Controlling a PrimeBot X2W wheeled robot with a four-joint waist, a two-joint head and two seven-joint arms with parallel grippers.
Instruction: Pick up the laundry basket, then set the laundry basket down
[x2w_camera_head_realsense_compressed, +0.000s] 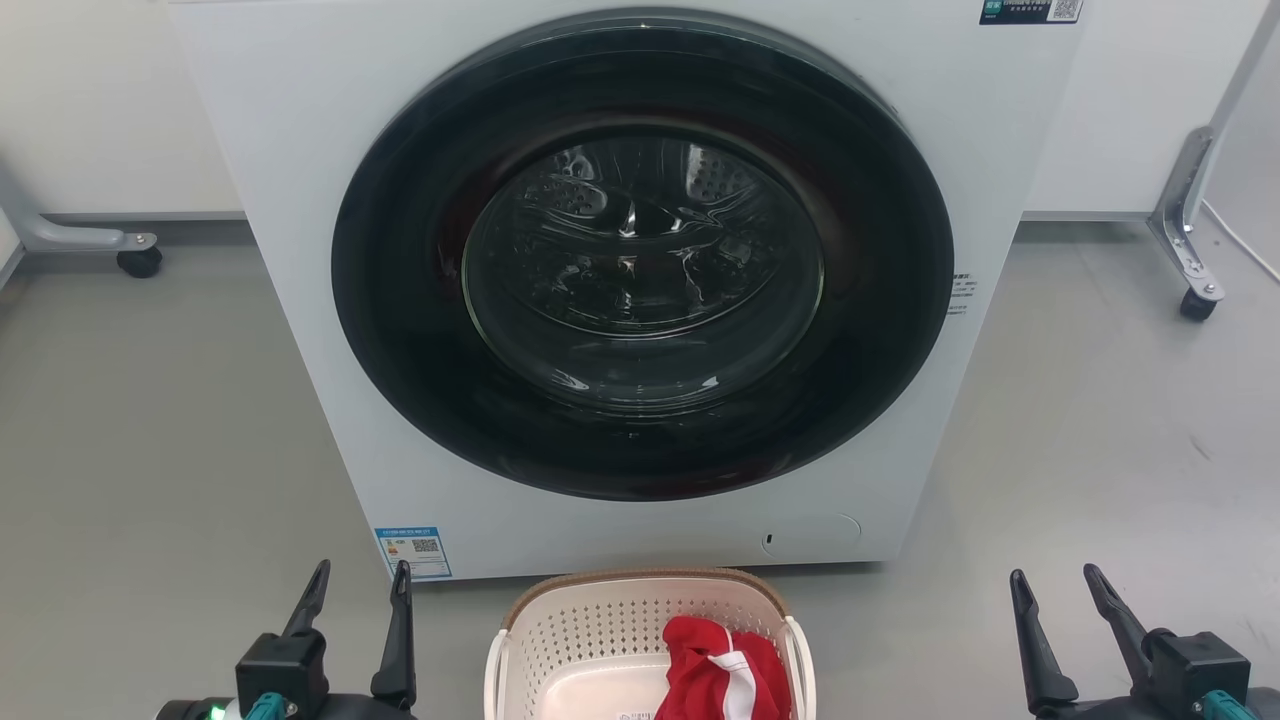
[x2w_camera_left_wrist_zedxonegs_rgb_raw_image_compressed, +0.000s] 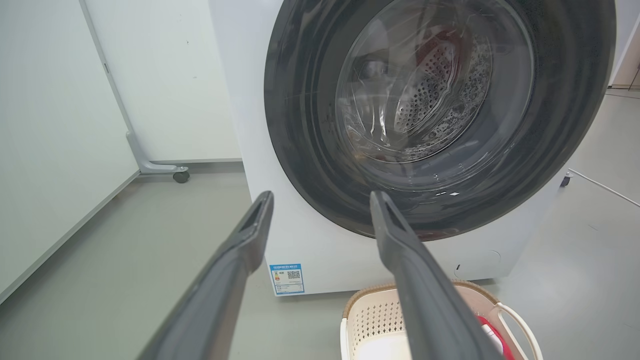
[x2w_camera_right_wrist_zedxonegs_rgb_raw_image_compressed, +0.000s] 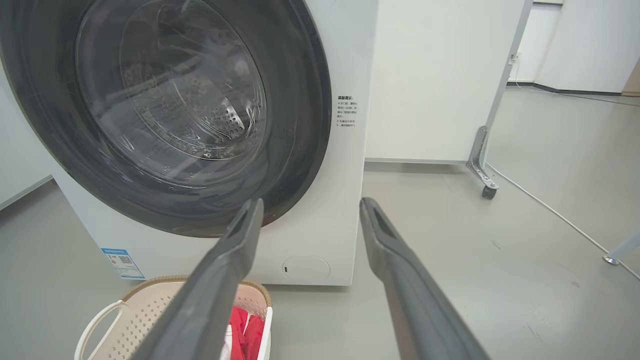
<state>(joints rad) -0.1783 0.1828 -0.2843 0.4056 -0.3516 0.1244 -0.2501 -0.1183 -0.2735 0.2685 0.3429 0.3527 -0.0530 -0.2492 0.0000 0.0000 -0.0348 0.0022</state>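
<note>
The basket (x2w_camera_head_realsense_compressed: 600, 625) sits on the floor (x2w_camera_head_realsense_compressed: 150, 450) right by the washer (x2w_camera_head_realsense_compressed: 300, 250), between our arms, w/ a red cloth (x2w_camera_head_realsense_compressed: 720, 665) inside. Our left gripper (x2w_camera_head_realsense_compressed: 362, 568) & right gripper (x2w_camera_head_realsense_compressed: 1053, 573) both have fingers spread and hold nothing, one each side, apart from the basket. We think it's best to go in low, grab both white handles (x2w_camera_head_realsense_compressed: 801, 650) together, then lift flat & slow so it won't tip or bump the washer.

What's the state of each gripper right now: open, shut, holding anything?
Left gripper: open, holding nothing, left of the basket.
Right gripper: open, holding nothing, right of the basket.
</note>
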